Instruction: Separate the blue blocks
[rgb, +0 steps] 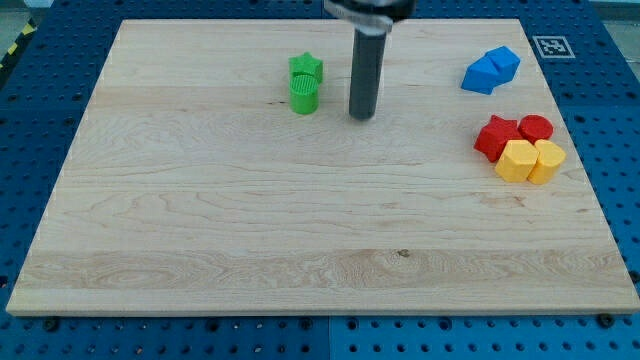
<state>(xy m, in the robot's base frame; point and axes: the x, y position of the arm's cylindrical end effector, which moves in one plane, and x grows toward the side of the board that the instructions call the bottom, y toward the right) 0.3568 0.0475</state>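
Blocks sat in three clusters on the wooden worktop (200, 220) while my tip (362, 116) rested near the view's top, with no jaws on this rig to report.

I saw the two blue blocks (491, 70) touching each other at the view's upper right, well apart from my tip. Just to the tip's left stood a green star block (306, 68) against a green cylinder (304, 96). Toward the view's right edge, two red blocks (512, 133) and two yellow blocks (531, 160) were packed together below the blue pair.
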